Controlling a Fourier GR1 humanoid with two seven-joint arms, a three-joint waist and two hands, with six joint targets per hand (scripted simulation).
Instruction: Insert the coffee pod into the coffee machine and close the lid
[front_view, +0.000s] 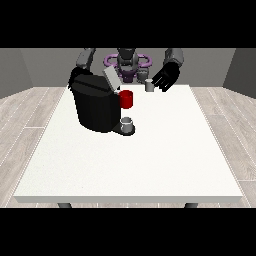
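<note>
A black coffee machine (95, 107) stands on the left half of the white table (150, 160). Its grey lid (111, 77) is tilted up and open. A red pod holder (126, 99) shows at the machine's front, above a grey cup (128, 124) on the drip tray. The small grey coffee pod (149, 86) stands upright on the table near the far edge. The hand at the view's right (166, 77) hovers just right of the pod with its fingers spread, holding nothing. The hand at the view's left (74, 78) is mostly hidden behind the machine.
The robot's torso (127, 62) is behind the table's far edge. Wide bare tabletop lies in front of and to the right of the machine. Wooden floor surrounds the table.
</note>
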